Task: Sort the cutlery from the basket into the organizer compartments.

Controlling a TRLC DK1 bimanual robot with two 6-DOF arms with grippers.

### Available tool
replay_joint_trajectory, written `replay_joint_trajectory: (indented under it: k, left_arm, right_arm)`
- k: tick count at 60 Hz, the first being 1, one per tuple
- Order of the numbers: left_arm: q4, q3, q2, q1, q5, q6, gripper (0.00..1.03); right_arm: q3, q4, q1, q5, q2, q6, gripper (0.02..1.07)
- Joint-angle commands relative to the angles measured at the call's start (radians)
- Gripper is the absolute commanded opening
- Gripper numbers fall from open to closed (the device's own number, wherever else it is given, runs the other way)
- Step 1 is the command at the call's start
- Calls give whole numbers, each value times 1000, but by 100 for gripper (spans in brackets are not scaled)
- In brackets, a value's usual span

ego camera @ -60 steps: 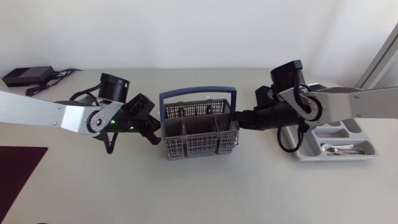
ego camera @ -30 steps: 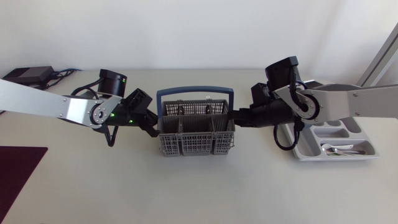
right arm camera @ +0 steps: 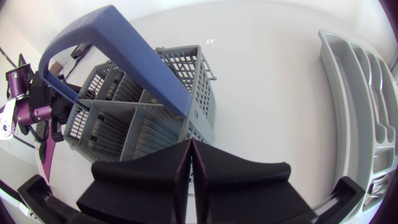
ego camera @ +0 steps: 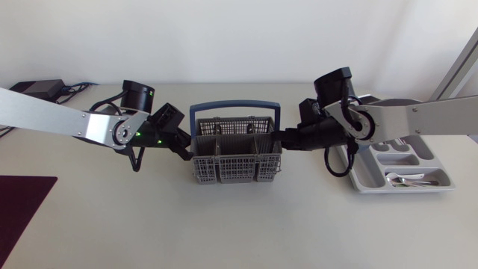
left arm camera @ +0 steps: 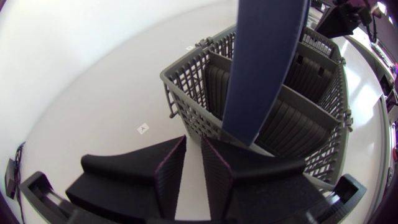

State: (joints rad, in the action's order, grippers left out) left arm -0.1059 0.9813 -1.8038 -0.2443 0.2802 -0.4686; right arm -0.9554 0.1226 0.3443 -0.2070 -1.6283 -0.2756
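Observation:
The grey cutlery basket (ego camera: 235, 166) with its blue handle (ego camera: 235, 107) stands mid-table between my two arms. My left gripper (ego camera: 188, 147) is at its left wall. In the left wrist view the basket (left arm camera: 186, 99) is just ahead of this gripper (left arm camera: 194, 140), whose fingers stand slightly apart with only bare table in the gap. My right gripper (ego camera: 282, 139) is shut, its tip against the basket's right wall (right arm camera: 199, 81); the closed fingers (right arm camera: 191, 144) hold nothing. The grey organizer (ego camera: 441, 168) lies at the far right with some cutlery (ego camera: 407, 179) in a front compartment.
A black box (ego camera: 33, 90) with cables sits at the back left corner. A dark maroon mat (ego camera: 22, 202) lies at the front left. The organizer's rim (right arm camera: 364, 93) is to the side of my right gripper.
The basket has shifted toward the back of the table and squared up. Both grippers moved back with it and stayed at its side walls.

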Motion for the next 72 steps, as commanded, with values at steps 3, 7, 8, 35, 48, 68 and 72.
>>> replay_joint_trajectory:
  k: [3, 7, 8, 35, 48, 68, 72]
  left_arm:
    - [-3, 8, -29, 10, 4, -10, 24]
    - [-5, 0, -28, 10, 4, -10, 24]
    - [-5, -1, -28, 8, 4, -10, 24]
    - [6, 3, -19, 7, 1, -10, 24]
    - [9, 2, -11, 17, -1, -13, 24]
    - [58, -55, 121, 51, 100, -7, 27]
    - [61, -73, 170, 43, 106, 1, 27]
  right_arm:
    - [33, -20, 7, 3, 16, 23, 8]
    - [46, -18, 7, 3, 31, 23, 8]
    - [49, -18, 7, 3, 35, 23, 8]
    - [73, -17, 35, 12, 65, 24, 8]
    - [75, -15, 42, 12, 74, 24, 8]
    - [115, -15, 35, 92, 143, 59, 8]
    - [124, -15, 35, 110, 163, 69, 8]
